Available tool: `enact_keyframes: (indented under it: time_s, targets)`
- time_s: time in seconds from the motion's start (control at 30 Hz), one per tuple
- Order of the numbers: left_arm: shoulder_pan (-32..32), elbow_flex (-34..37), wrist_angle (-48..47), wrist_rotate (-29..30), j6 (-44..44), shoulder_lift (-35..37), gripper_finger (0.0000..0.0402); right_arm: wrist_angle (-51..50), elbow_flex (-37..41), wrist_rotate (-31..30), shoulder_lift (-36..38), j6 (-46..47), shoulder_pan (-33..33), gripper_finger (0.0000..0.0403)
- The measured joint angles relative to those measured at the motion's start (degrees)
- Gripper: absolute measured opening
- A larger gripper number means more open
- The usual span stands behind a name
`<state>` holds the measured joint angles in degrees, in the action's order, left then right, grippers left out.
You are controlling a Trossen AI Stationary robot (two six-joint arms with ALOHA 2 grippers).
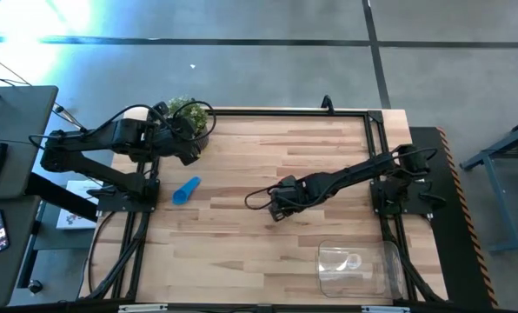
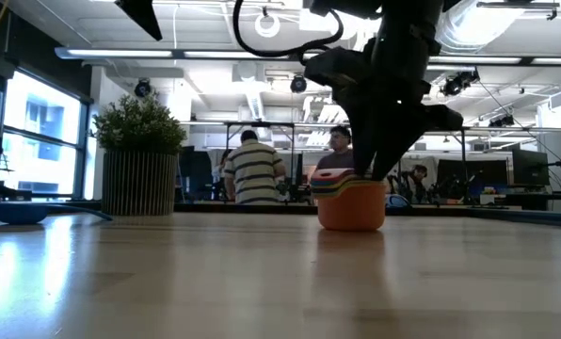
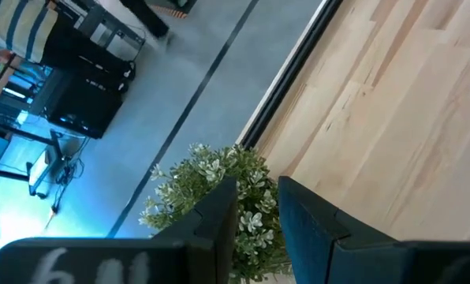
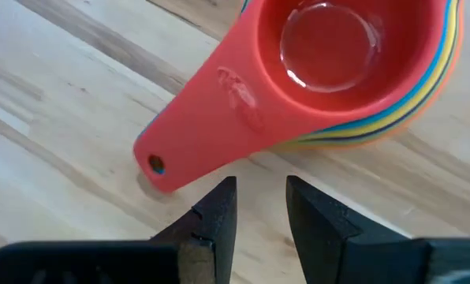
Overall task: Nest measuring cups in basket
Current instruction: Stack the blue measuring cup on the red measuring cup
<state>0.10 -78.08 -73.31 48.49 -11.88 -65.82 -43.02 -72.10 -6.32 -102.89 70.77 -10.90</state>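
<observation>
Right gripper [image 4: 256, 207] over nested cup stack [image 2: 350, 201], mid-table; fingers slightly parted, gripping nothing.
One stack, red-orange cup [image 4: 314, 67] on top, lower cups only rims. One blue cup [image 1: 186, 190] lies apart, left. One clear basket [image 1: 356, 266] near right. Left gripper [image 3: 257, 225] by potted plant [image 1: 190, 116], narrowly parted, empty.

1 nested stack of measuring cups [image 4: 337, 71] just ahead of my right claw [image 4: 260, 207]; number inside unclear. 1 loose blue cup [image 1: 186, 190] well off. 1 basket [image 1: 356, 268]. 1 potted plant [image 1: 189, 116]. At least 3 people [image 2: 255, 169] far behind.
</observation>
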Motion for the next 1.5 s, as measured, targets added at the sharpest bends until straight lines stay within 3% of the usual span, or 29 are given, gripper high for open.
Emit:
enact_keyframes:
  time_s: [0.2,0.4,0.53,0.73,1.0,1.17,1.5]
  targets:
    - [0.00,0.00,-0.12,-5.89,-2.81,0.00,0.0085,-3.76,-3.87,-1.61,0.43,0.90,-0.13,0.0103]
    - [0.00,0.00,-0.21,-14.47,-7.43,0.00,0.0085,-15.28,-13.55,-11.46,0.44,-1.74,0.06,0.0103]
    - [0.00,0.00,-0.57,-17.49,-14.27,0.00,0.0085,-24.99,-21.70,-17.46,0.46,-6.53,1.49,0.0103]
    - [0.00,0.00,-2.49,-22.08,-30.81,0.00,0.0085,-37.21,-34.75,-21.38,0.50,-18.37,5.82,0.0103]
    - [-0.02,0.00,-7.18,-27.20,-51.59,0.00,0.0085,-44.86,-48.93,-17.71,0.55,-40.16,13.92,0.0103]
    - [-0.04,0.00,-11.83,-27.34,-55.36,0.00,0.0085,-46.98,-53.08,-16.82,0.59,-51.44,18.91,0.0103]
    - [-1.19,0.00,-14.14,-29.11,-59.08,-1.91,0.0085,-47.03,-52.68,-4.79,0.65,-67.92,29.36,0.0103]
